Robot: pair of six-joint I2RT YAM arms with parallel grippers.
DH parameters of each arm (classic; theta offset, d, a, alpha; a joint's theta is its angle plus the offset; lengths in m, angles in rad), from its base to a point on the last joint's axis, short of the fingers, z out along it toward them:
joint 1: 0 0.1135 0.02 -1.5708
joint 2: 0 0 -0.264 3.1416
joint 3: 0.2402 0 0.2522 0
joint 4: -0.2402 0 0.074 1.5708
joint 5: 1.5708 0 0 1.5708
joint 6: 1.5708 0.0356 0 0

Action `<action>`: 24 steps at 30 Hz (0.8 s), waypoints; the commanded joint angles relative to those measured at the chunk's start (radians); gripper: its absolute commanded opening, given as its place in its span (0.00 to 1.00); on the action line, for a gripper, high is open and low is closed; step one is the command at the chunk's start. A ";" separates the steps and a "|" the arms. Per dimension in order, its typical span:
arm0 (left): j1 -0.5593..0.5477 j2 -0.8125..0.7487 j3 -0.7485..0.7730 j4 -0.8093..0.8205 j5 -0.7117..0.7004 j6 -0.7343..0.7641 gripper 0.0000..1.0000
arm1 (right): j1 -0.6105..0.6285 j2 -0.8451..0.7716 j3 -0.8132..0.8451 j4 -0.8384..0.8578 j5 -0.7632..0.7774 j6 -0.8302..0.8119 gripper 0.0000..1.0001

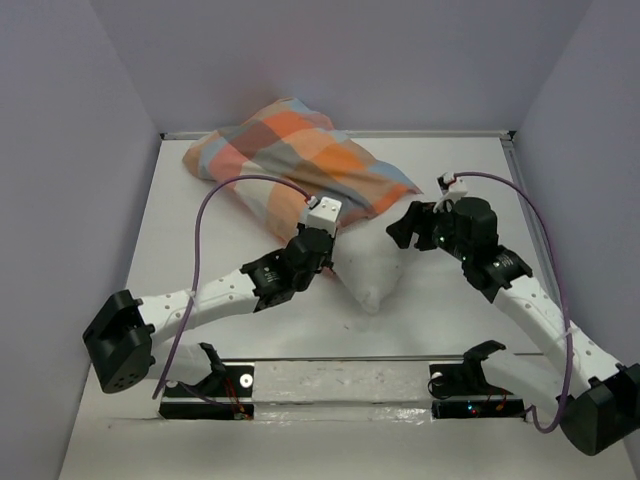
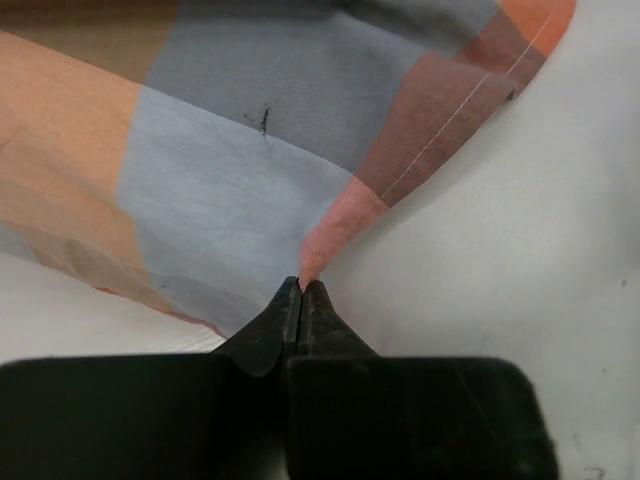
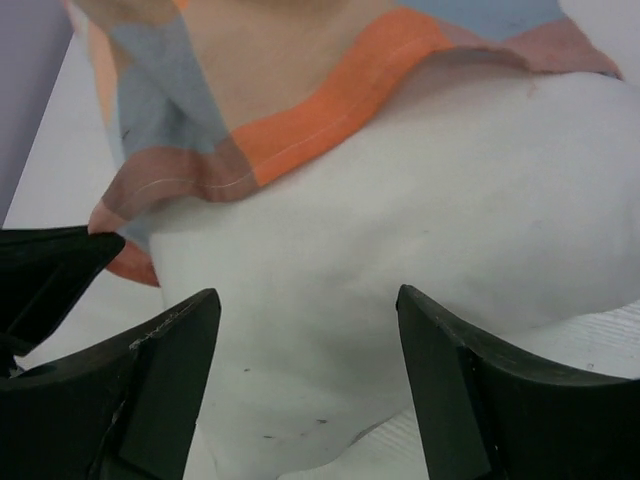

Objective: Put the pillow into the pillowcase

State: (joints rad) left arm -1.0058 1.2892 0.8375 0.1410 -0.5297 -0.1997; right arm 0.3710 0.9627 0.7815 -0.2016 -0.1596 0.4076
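The checked orange, blue and grey pillowcase [image 1: 300, 160] lies at the back of the table, with the white pillow [image 1: 375, 268] sticking out of its near opening. My left gripper [image 2: 302, 286] is shut on a peach fold of the pillowcase [image 2: 230, 150] at the hem, beside the pillow [image 2: 500, 250]. My right gripper [image 3: 307, 300] stands open just off the pillow's [image 3: 400, 230] right side, with nothing between its fingers [image 3: 180, 340]. The pillowcase hem [image 3: 330, 100] crosses the pillow above it. From above, the right gripper [image 1: 408, 226] sits at the pillow's right edge.
Lilac walls [image 1: 60, 150] close in the white table [image 1: 200, 250] on three sides. A metal rail [image 1: 340, 385] with both arm mounts runs along the near edge. Purple cables [image 1: 205, 215] loop above each arm.
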 commanded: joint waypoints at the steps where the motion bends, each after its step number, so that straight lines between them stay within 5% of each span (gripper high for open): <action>1: 0.004 -0.102 0.011 0.095 0.045 -0.032 0.00 | 0.182 -0.003 0.076 -0.082 -0.005 -0.107 0.79; 13: 0.004 -0.128 0.025 0.132 0.237 -0.113 0.00 | 0.407 0.289 0.087 -0.058 0.207 -0.079 0.81; 15: 0.006 -0.134 0.017 0.157 0.287 -0.144 0.00 | 0.407 0.320 0.076 0.060 0.251 -0.008 0.55; 16: 0.004 -0.139 0.002 0.176 0.304 -0.155 0.00 | 0.407 0.318 0.070 0.170 0.258 0.014 0.23; 18: 0.003 -0.155 -0.017 0.192 0.342 -0.188 0.00 | 0.407 0.308 0.078 0.264 0.258 0.074 0.01; 24: 0.003 -0.186 -0.075 0.219 0.428 -0.245 0.00 | 0.407 0.184 0.039 0.620 0.340 0.128 0.00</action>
State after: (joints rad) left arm -0.9936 1.1553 0.7780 0.2333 -0.2302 -0.3706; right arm 0.7731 1.2575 0.8284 0.0086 0.0818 0.4664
